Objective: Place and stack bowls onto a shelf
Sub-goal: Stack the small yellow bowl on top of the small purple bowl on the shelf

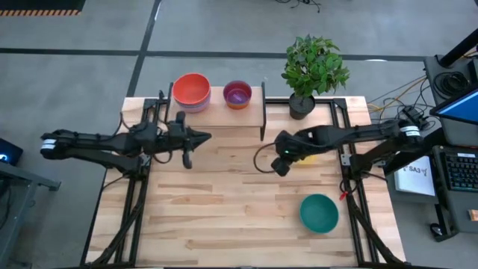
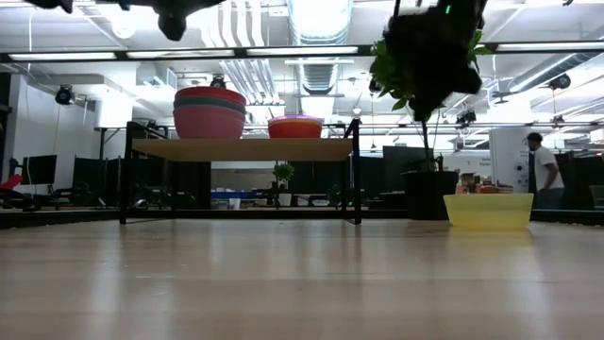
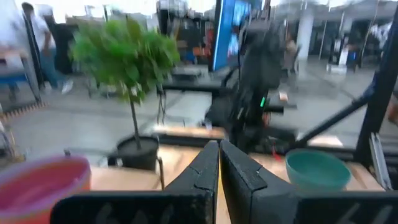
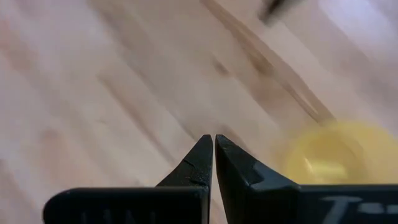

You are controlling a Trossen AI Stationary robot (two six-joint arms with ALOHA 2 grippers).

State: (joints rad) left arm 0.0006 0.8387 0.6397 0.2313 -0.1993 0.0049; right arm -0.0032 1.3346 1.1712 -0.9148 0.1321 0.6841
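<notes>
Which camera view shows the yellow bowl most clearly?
The low view: the yellow bowl stands whole and sharp on the table. The right wrist view shows it blurred; the high view shows only a sliver under the right arm; the left wrist view shows just a sliver at the gripper's fingers.

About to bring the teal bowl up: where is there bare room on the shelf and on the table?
The shelf is bare only at its right end, beside the purple bowl. The red-orange stack fills its left. The table is bare left of the teal bowl.

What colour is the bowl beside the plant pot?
Yellow bowl, clearest in the low view.
</notes>
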